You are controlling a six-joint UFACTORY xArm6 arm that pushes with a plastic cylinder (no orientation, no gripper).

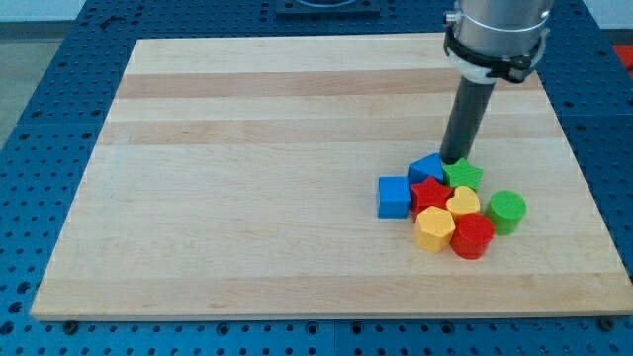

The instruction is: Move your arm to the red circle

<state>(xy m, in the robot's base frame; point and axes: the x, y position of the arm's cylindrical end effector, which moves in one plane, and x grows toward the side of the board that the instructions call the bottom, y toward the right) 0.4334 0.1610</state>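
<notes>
The red circle block (472, 236) lies at the bottom right of a tight cluster of blocks on the wooden board (247, 168). My tip (456, 160) is at the top of the cluster, between the blue block (428, 168) and the green star (463, 176). It is well above the red circle in the view, with the red star (430, 193) and the yellow heart (463, 203) in between.
The cluster also holds a blue cube (394, 197) at its left, a yellow hexagon (433, 229) next to the red circle, and a green circle block (506, 211) at its right. The board's right edge is near the cluster.
</notes>
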